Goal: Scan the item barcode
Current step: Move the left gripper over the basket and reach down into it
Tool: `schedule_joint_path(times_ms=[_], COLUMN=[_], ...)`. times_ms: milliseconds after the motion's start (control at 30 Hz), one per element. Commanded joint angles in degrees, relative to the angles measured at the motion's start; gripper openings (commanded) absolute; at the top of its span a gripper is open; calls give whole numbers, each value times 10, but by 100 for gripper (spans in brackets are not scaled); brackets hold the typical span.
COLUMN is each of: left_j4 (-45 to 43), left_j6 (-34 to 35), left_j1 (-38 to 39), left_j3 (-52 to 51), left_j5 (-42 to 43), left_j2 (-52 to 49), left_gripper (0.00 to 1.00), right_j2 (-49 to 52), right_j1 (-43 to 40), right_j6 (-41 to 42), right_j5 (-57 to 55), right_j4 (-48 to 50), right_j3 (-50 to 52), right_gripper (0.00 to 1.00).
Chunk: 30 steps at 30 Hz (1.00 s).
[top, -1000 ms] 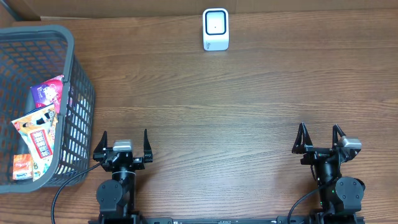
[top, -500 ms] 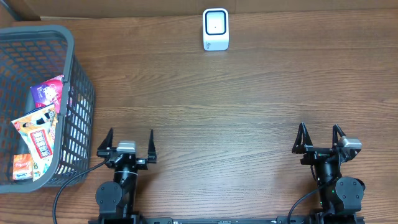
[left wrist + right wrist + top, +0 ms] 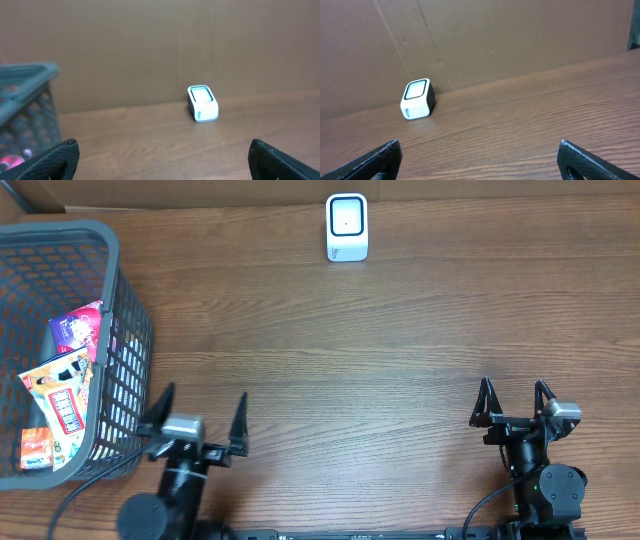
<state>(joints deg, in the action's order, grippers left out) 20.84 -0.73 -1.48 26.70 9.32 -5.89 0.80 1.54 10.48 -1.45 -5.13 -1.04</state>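
The white barcode scanner (image 3: 347,226) stands at the far middle of the table, its window facing up; it also shows ahead in both wrist views (image 3: 202,103) (image 3: 417,99). Items lie in the grey mesh basket (image 3: 128,370) at the left: a purple packet (image 3: 78,330), an orange-and-white packet (image 3: 62,395) and a small orange box (image 3: 35,448). My left gripper (image 3: 203,404) hangs open and empty just right of the basket, near the front edge (image 3: 162,147). My right gripper (image 3: 513,390) stands open and empty at the front right (image 3: 479,146).
A brown cardboard wall (image 3: 150,45) closes off the far side of the table behind the scanner. The basket's rim (image 3: 27,72) shows at the left of the left wrist view. Bare wood lies between both grippers and the scanner.
My left arm has risen and swung a little left toward the basket, its gripper still open. The right arm has not moved.
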Motion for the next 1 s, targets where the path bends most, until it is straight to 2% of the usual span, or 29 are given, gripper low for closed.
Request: schedule_joint_path(times_ms=[0,67,200,333,500,667,767,867,967], left_j4=[59,117,254,278,330,466,530,576,603], left_j6=[32,34,5,0,-6,-32,-4,43,85], left_j1=[4,4,4,4,3,-8,-40,-97,-163], left_j3=[115,186,328,408,556,788,915,1013,1048], left_j5=[-43,-41,18,43,-62,-180,-260,-257,-256], left_j2=[-79,-136,-242,-304,-397,-558,-647,-724,-772], left_gripper=[100,100,100,100,100,100,100,100,100], right_j2=[-6,-6,-6,-6,-6,-6,-6,-6,-6], right_j1=[-2,-2,-2,-2,-2,-2,-2,-2,-2], right_j6=[-1,-1,-1,-1,-1,-1,-1,-1,-1], right_j5=[0,0,0,0,0,0,0,0,0], right_j4=[4,4,4,4,4,4,4,4,4], right_j3=[6,6,6,6,6,6,6,6,6], right_gripper=[100,100,100,100,100,100,100,100,100])
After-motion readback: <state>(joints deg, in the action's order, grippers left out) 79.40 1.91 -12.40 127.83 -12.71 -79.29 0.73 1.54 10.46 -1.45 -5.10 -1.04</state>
